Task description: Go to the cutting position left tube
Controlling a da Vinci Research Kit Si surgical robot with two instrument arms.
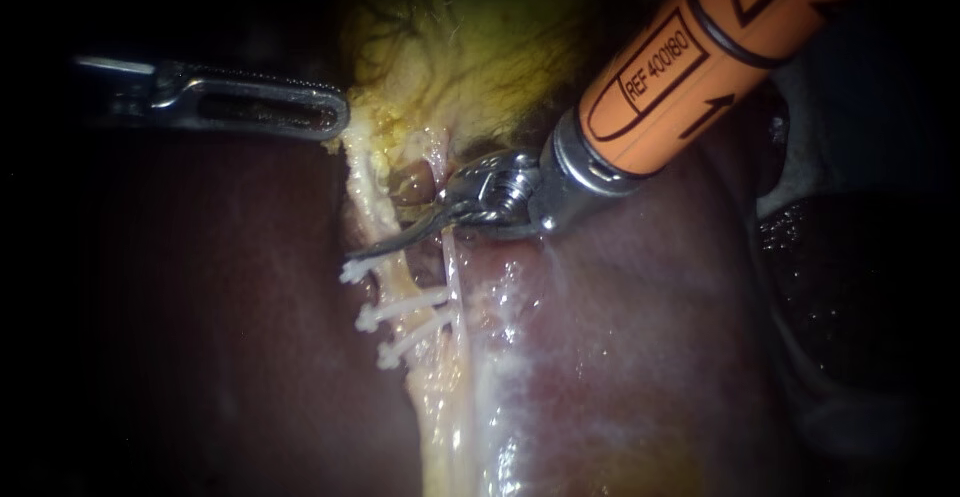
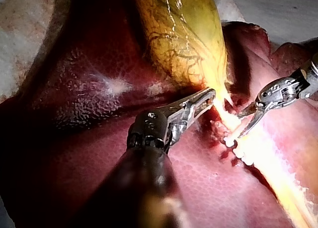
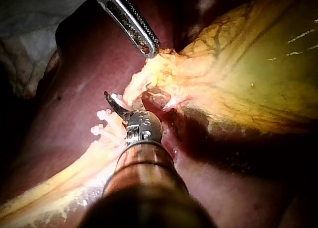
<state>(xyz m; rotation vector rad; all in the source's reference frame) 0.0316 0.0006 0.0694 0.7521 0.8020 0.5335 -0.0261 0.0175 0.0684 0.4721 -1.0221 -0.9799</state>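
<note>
The pale left tube (image 1: pixel 372 207) runs down from the yellow gallbladder (image 1: pixel 460 47), and three white clips (image 1: pixel 368 317) cross its lower part. My right instrument (image 1: pixel 365 249), on an orange shaft from the upper right, has thin curved blades. They stand slightly open across the left tube, just above the uppermost clip (image 1: pixel 352 272). The gap between the blades shows in the left wrist view, at my right instrument (image 2: pixel 241 126). My left instrument (image 1: pixel 335 122) is shut on tissue at the gallbladder's neck and holds it taut. A thinner right tube (image 1: pixel 450 262) lies under the right instrument's wrist.
Dark red liver (image 1: pixel 200 307) lies on both sides of the tubes. A small brown hollow (image 1: pixel 412 182) opens between the two tubes, just above the blades. Pale fatty tissue (image 1: pixel 450 417) continues downward below the clips.
</note>
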